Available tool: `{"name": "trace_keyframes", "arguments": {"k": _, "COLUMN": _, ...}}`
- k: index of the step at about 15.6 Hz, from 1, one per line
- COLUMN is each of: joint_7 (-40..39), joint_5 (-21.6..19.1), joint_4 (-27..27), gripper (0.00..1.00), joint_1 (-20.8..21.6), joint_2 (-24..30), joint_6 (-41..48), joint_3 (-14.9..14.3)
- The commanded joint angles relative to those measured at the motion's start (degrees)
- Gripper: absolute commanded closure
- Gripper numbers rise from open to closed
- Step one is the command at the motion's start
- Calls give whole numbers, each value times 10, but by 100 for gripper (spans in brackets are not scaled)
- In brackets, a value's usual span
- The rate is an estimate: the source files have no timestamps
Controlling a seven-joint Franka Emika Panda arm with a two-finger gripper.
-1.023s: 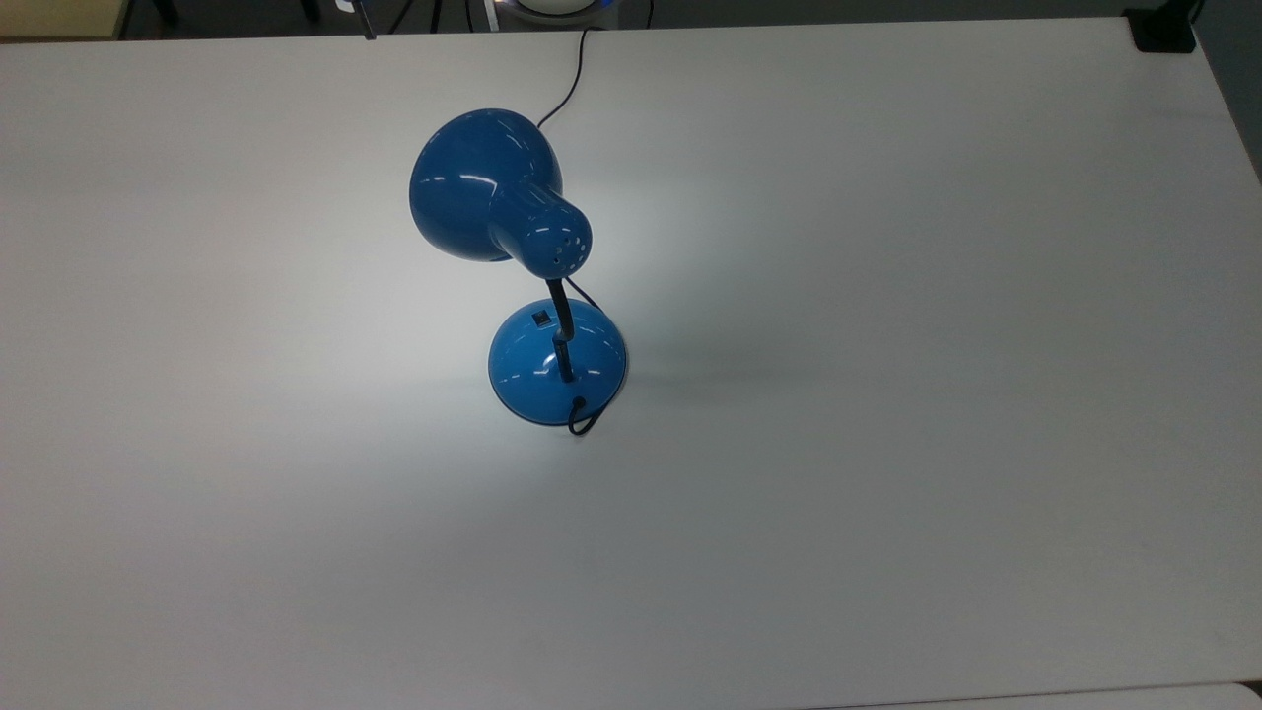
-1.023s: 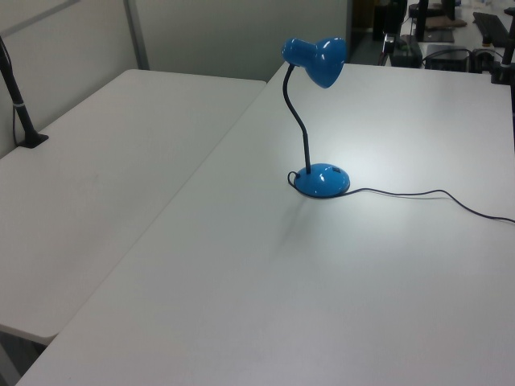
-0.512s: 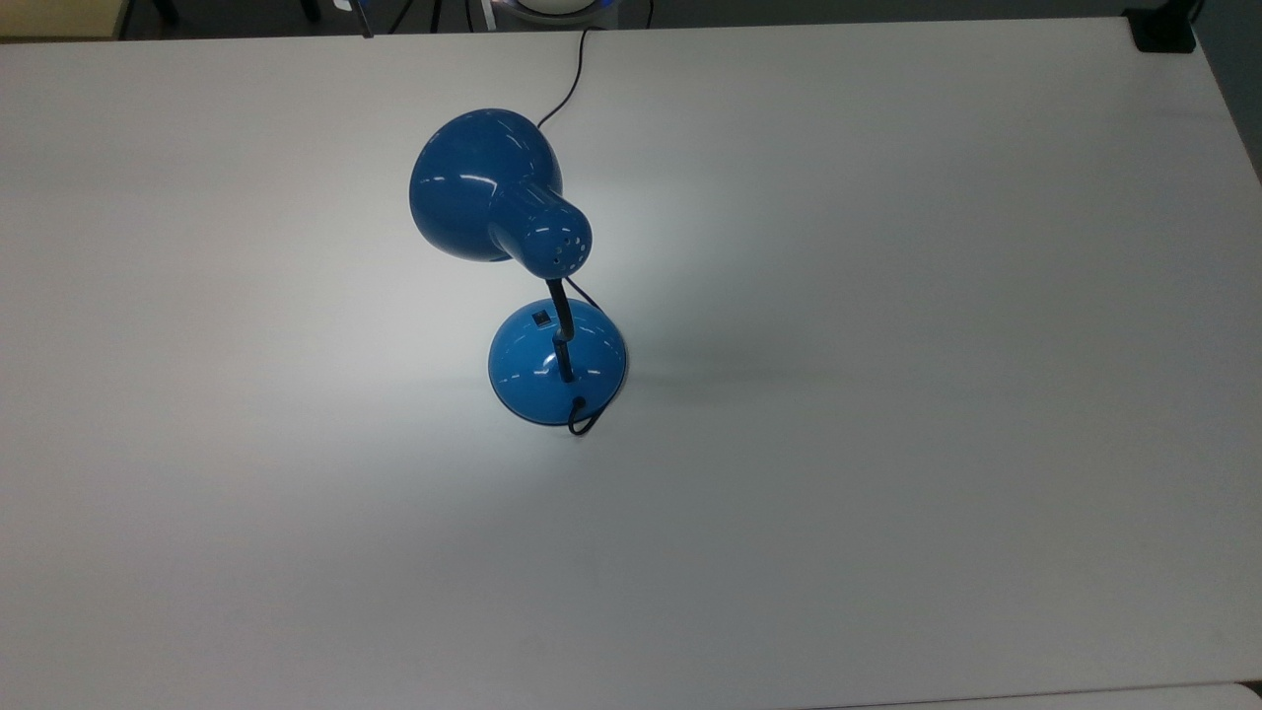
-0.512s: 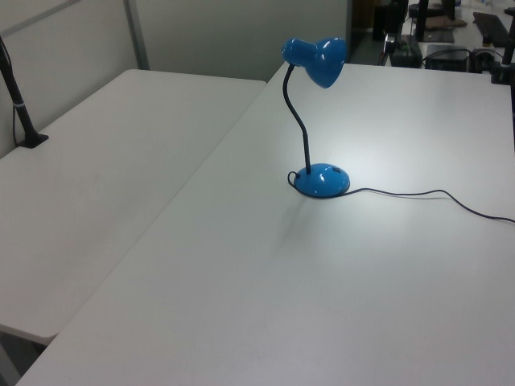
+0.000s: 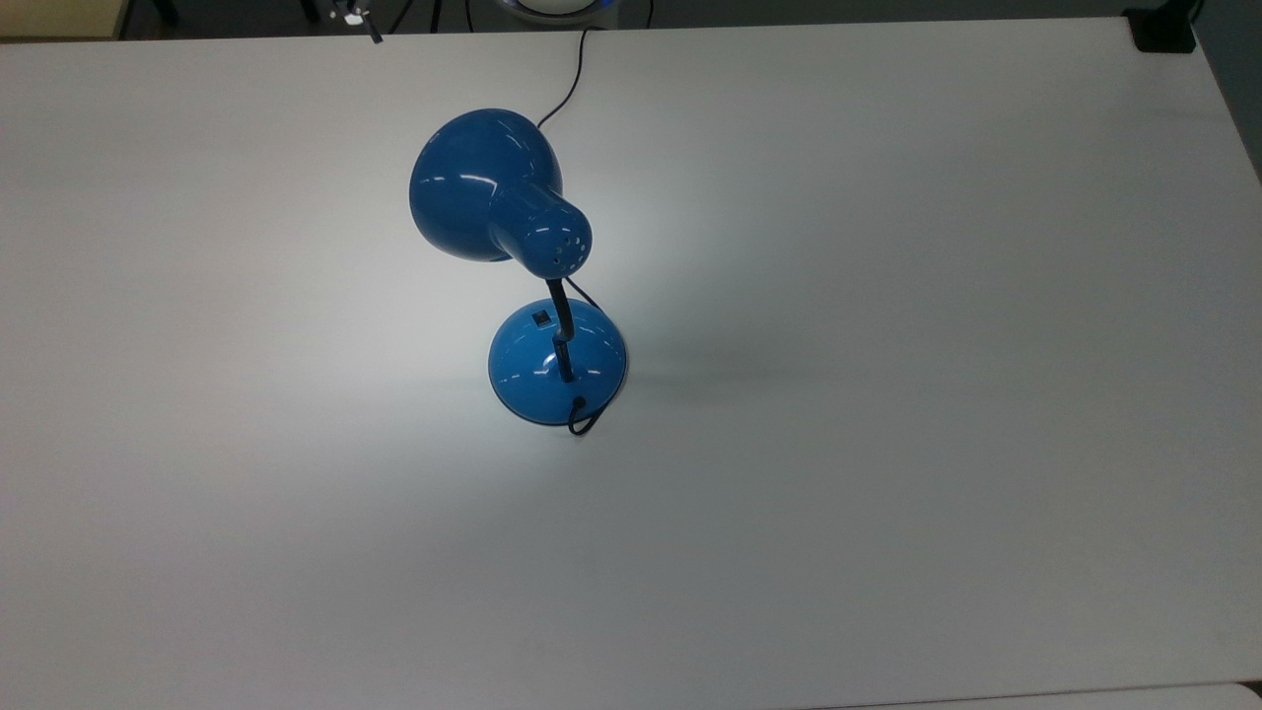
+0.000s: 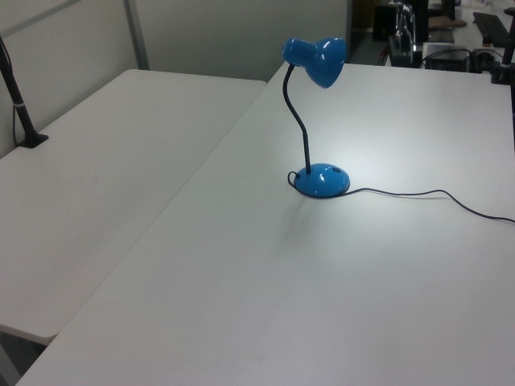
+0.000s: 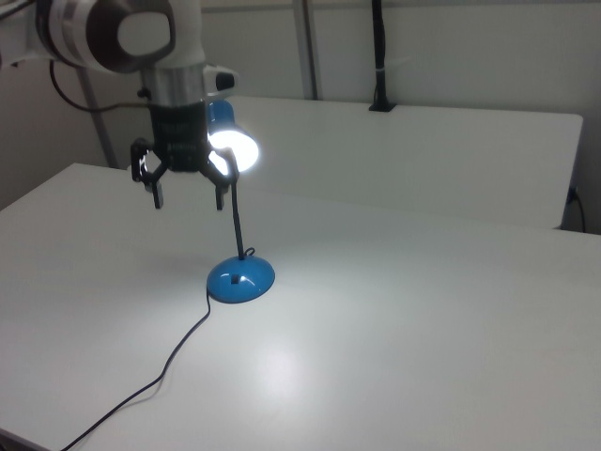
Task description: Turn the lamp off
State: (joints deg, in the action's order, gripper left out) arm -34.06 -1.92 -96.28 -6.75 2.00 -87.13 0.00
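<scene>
The lamp stands near the middle of the white table (image 5: 887, 394) and is lit, casting a bright pool of light. Its blue shade (image 5: 483, 187) leans over the domed blue base (image 5: 552, 365), which carries a small black switch (image 5: 541, 319). The lamp (image 6: 318, 60) (image 7: 241, 279) has a black gooseneck, and its black cord (image 6: 434, 193) trails off across the table. In the right view my gripper (image 7: 190, 199) hangs open and empty, well above the table. It sits just to the right view's left of the glowing shade (image 7: 233, 146), higher than the base.
A second white table (image 6: 96, 161) adjoins this one, with a black clamped post (image 6: 20, 104) at its far side. Another black post (image 7: 378, 56) rises behind the tables. A black clamp (image 5: 1163, 30) sits at the top view's top right corner.
At the table's far edge a dark part of the arm has shifted slightly in the top and left views. The lamp stays lit and has not moved.
</scene>
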Motion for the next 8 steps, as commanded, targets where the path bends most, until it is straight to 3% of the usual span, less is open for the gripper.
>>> {"name": "trace_keyframes", "arguments": {"k": 1, "joint_7": -42, "joint_5": 10, "joint_4": -79, "gripper": 0, "joint_1": -4, "joint_2": 5, "joint_6": -59, "joint_3": -2}}
{"name": "trace_keyframes", "arguments": {"k": 2, "joint_7": -40, "joint_5": 9, "joint_4": -98, "gripper": 8, "joint_1": -5, "joint_2": 5, "joint_6": -82, "joint_3": -2}}
{"name": "trace_keyframes", "arguments": {"k": 7, "joint_7": 6, "joint_5": 4, "joint_4": -162, "gripper": 89, "joint_1": -1, "joint_2": 3, "joint_6": -182, "joint_3": 1}}
{"name": "trace_keyframes", "arguments": {"k": 8, "joint_7": 23, "joint_5": 4, "joint_4": -175, "gripper": 97, "joint_1": 0, "joint_2": 1, "joint_6": -205, "joint_3": 2}}
